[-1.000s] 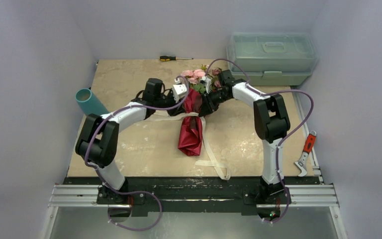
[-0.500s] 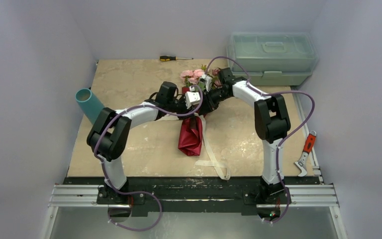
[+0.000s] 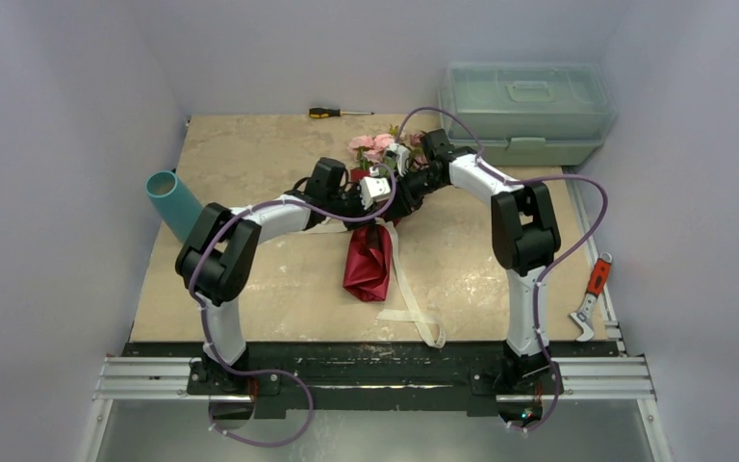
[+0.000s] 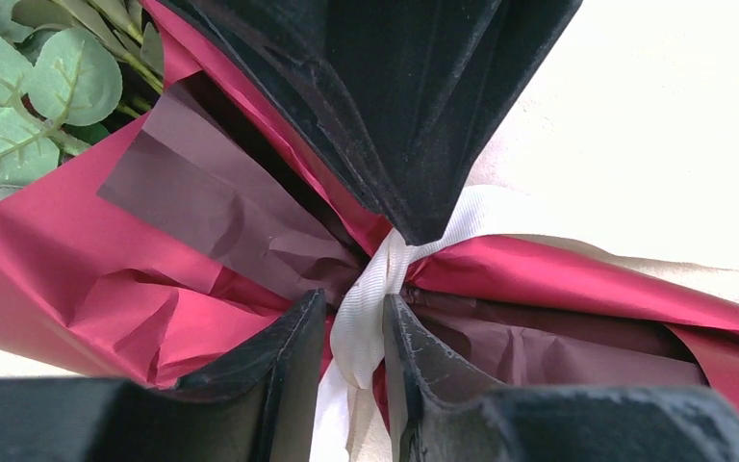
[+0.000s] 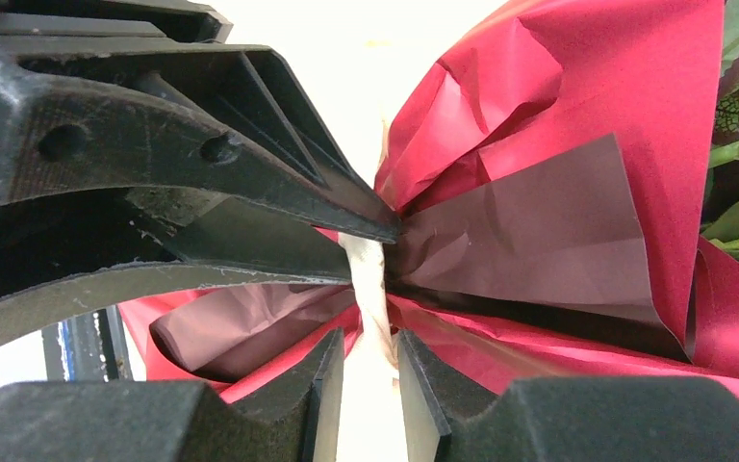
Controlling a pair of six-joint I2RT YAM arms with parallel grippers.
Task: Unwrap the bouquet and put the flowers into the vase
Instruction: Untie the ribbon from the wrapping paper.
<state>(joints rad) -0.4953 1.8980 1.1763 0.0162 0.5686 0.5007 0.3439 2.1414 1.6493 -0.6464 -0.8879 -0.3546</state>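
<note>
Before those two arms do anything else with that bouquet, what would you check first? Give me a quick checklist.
1. Ribbon between left tool fingers: ok, not yet pinched.
2. Right tool firmly gripping ribbon: cannot tell; ribbon sits between its fingers.
3. Ribbon untied: not ok; it cinches the maroon paper.
4. Flowers out of the paper: not ok.
5. Vase mouth uncovered: ok, at the table's left edge.

One bouquet point(image 3: 368, 260), one vase point(image 3: 173, 200), one toolbox point(image 3: 524, 111), one screwdriver point(image 3: 332, 113), one table point(image 3: 250, 154)
</note>
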